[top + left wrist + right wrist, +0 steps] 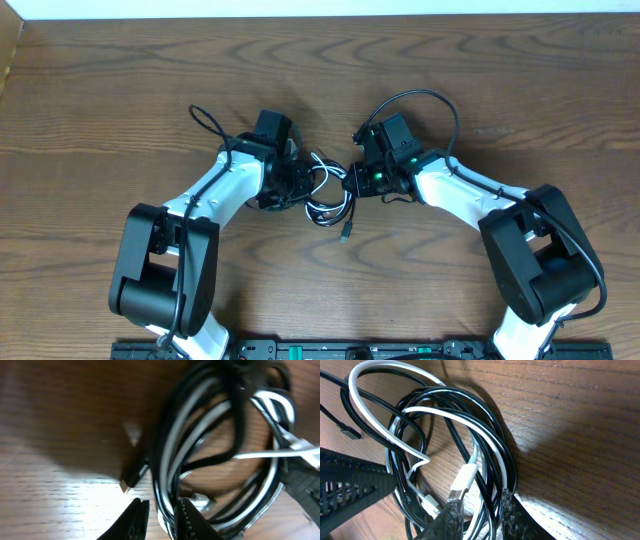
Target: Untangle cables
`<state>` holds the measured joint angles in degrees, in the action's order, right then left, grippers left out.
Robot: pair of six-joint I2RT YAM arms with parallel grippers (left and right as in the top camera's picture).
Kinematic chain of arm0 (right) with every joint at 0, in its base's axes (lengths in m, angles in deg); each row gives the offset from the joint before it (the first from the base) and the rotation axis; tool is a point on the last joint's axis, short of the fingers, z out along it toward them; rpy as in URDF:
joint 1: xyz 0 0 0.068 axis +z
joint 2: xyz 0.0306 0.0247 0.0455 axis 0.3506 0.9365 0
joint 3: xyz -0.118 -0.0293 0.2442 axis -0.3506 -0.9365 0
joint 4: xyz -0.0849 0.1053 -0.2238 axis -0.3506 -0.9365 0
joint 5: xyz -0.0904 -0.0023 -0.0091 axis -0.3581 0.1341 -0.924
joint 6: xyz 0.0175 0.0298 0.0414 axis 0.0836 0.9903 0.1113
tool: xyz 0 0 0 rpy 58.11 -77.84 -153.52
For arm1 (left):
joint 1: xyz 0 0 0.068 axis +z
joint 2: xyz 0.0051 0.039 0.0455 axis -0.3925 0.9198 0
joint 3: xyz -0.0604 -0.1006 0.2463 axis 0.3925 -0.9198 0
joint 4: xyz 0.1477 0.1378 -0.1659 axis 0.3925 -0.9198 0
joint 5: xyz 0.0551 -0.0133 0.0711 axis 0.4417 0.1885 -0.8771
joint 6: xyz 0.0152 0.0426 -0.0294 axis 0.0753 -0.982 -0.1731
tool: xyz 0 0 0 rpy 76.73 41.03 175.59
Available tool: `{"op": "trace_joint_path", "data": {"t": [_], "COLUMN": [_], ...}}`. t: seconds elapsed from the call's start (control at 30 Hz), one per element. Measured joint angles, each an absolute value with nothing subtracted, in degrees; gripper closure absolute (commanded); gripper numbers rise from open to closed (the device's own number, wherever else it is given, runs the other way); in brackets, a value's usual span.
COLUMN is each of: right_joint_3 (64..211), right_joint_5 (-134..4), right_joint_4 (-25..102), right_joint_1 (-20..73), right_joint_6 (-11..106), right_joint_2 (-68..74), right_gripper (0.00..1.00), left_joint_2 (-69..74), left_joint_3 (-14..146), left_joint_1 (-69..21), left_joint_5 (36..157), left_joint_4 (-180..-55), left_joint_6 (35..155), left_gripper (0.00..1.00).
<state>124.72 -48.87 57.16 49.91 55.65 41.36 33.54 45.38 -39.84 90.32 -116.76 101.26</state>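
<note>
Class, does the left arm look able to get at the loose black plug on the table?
Probably yes: the plug lies uncovered just ahead of the left jaws, though cable strands sit between them.

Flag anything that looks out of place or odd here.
The white cable and black cable lie wound through each other in one snarl in the middle of the table. A black plug end trails loose from it. Nothing looks damaged.

No legible text or markings

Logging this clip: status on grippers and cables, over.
Right gripper part open around cables. Left gripper astride them, grip unclear. Black and white tangled together. Nothing blocking.
</note>
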Motion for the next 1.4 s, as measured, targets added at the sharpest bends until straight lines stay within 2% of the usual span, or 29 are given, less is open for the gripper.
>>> {"op": "trace_joint_path", "data": {"t": [0.33,0.43,0.63,0.93,1.1,1.27,1.3,1.4], "right_joint_3": [124.7,124.7,124.7,124.7,125.2,125.2,125.2,125.2], "right_joint_5": [-49.2,-49.2,-47.4,-42.7,-42.1,-42.3,-42.7,-44.2], "right_joint_4": [57.1,57.2,56.9,58.1,60.1,60.3,60.3,60.3], "right_joint_1": [52.4,52.6,52.3,48.9,48.8,49.6,49.9,51.0], "right_joint_6": [55.7,55.7,55.5,54.4,54.1,54.1,54.1,54.1], "right_joint_2": [41.4,41.4,41.4,35.0,31.8,32.4,32.6,33.1], "right_gripper": [0.84,0.82,0.73,0.68,0.68,0.68,0.68,0.69], "left_joint_2": [33.5,33.5,33.5,33.5,33.5,33.5,33.5,33.5], "left_joint_3": [43.5,43.5,43.4,43.4,43.4,43.4,43.4,43.4], "left_joint_1": [-39.8,-39.8,-39.8,-38.1,-36.4,-36.3,-36.3,-36.3], "left_joint_5": [89.3,89.3,88.8,88.8,92.8,95.1,95.5,96.7], "left_joint_4": [-113.7,-113.3,-111.9,-111.6,-111.4,-111.5,-111.6,-111.6], "left_joint_6": [105.3,105.4,101.8,94.3,90.4,88.8,88.6,88.4], "left_gripper": [0.76,0.92,0.93,0.93,0.92,0.87,0.83,0.83]}}
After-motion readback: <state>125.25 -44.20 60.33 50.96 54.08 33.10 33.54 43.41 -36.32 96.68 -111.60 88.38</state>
